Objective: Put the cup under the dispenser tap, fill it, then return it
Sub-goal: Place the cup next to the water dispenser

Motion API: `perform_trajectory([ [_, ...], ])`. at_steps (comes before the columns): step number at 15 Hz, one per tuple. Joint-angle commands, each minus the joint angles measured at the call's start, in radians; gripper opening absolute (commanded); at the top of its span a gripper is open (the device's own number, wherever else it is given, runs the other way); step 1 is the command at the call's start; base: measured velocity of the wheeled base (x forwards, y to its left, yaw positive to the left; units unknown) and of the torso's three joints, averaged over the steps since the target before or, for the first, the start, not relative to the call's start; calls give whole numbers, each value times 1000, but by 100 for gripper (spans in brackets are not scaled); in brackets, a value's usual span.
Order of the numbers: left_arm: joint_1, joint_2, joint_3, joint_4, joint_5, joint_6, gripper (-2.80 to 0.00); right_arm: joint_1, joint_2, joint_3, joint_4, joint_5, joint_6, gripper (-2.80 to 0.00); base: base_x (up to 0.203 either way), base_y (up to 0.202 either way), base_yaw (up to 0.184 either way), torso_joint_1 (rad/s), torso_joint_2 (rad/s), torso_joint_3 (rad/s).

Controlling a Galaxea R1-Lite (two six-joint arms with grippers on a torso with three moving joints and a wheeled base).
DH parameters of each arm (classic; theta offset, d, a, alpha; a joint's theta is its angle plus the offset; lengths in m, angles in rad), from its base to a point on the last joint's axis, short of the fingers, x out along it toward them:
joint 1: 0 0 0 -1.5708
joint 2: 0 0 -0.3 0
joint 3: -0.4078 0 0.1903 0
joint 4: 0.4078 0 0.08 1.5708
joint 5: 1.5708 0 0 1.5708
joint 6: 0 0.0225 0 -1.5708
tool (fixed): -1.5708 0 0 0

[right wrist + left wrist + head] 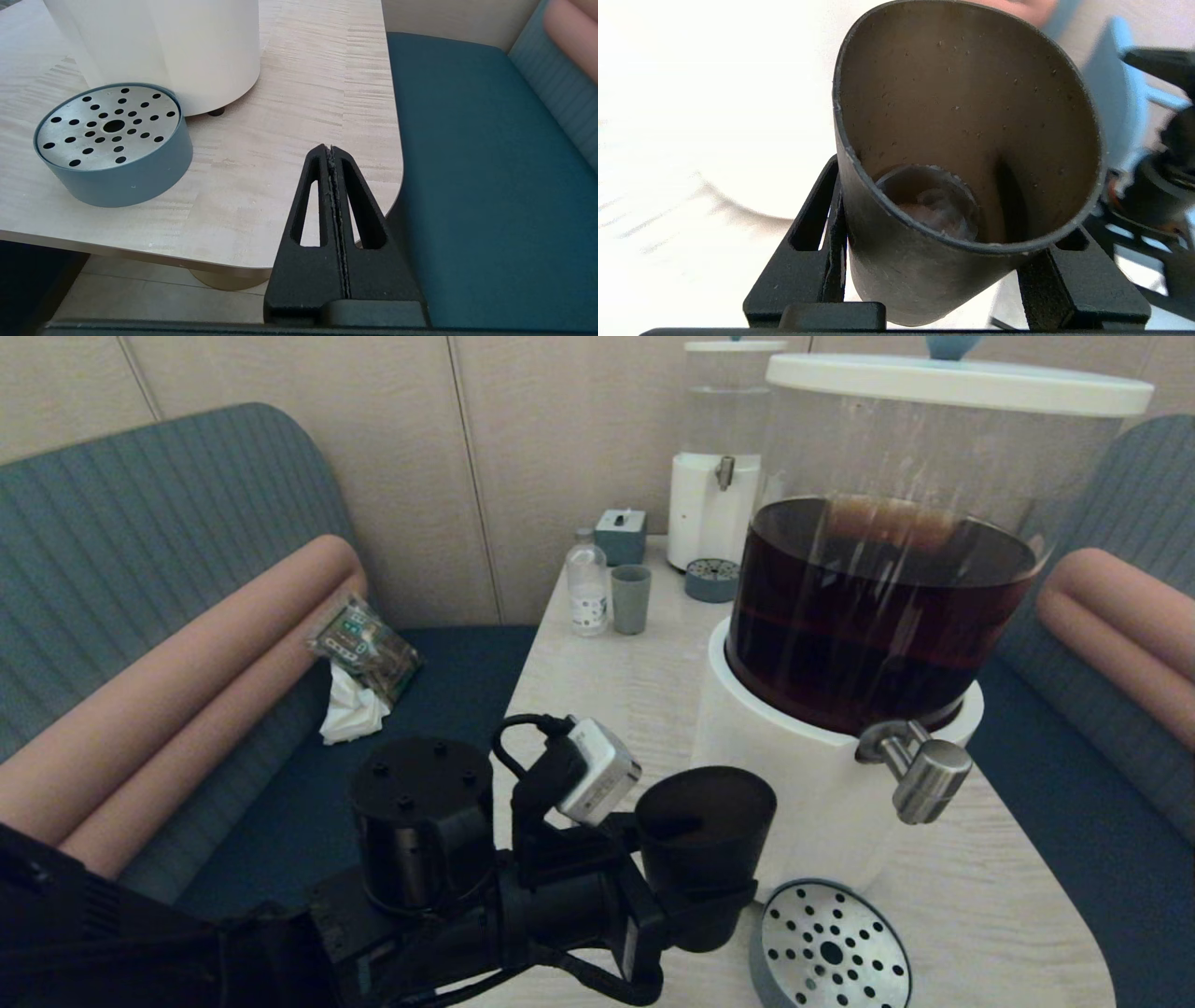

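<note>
My left gripper [698, 905] is shut on the matte black cup [705, 845], holding it upright above the table just left of the drip tray [829, 947]. The left wrist view looks into the cup [971, 130], with a black finger [803, 261] pressed against each side of its lower wall; only a pale reflection shows at its bottom. The brushed-steel dispenser tap [920, 773] juts from the white base of the big dispenser [878, 616] of dark brown liquid, to the right of and slightly above the cup's rim. My right gripper [331, 150] is shut and empty, near the table's front right corner.
A perforated steel drip tray [110, 140] in a blue ring sits before the dispenser base [187, 51]. At the table's far end stand a grey-green tumbler [631, 599], a small bottle [587, 586], a tissue box [621, 535] and a clear-liquid dispenser [717, 467]. Blue benches flank the table.
</note>
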Motion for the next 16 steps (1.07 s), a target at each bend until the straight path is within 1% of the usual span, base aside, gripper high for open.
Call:
perform_trajectory([
  [1,43,-43,17,-6,2,-3,-280,0,-5,8,0,1,-1,-280,0,0,0,0,0,0],
  [5,183,-77,46,-7,7,-2,-280,0,-5,8,0,1,-1,-280,0,0,0,0,0,0],
  [10,326,-92,54,-12,2,6,-280,0,-5,8,1,0,-1,-280,0,0,0,0,0,0],
  [13,384,-40,25,-14,1,7,-280,0,-5,8,0,-1,-1,-280,0,0,0,0,0,0],
  [16,416,58,-63,-16,1,7,-280,0,-5,8,0,1,-1,-280,0,0,0,0,0,0],
])
